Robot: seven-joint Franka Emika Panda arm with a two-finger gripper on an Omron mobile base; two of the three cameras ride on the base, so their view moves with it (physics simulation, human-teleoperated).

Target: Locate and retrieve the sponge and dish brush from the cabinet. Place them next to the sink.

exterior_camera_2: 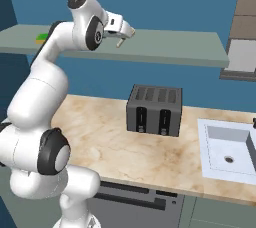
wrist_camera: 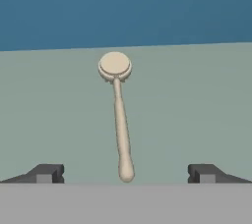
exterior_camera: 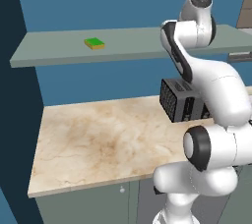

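Claw (wrist_camera: 126, 173) released, jaws wide apart, hovering over the cabinet (wrist_camera: 197, 110) shelf; dish brush (wrist_camera: 119, 120) lies on it between the fingertips, head toward the blue wall.

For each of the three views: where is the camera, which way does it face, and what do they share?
Left base view: behind-left of the arm, facing the cabinet with the sponge; arm at right.
Right base view: behind-right, facing toaster and sink; arm at left, tool at the shelf.
Hand view: looks along the open tool at the dish brush.
Shared: shelf, toaster.
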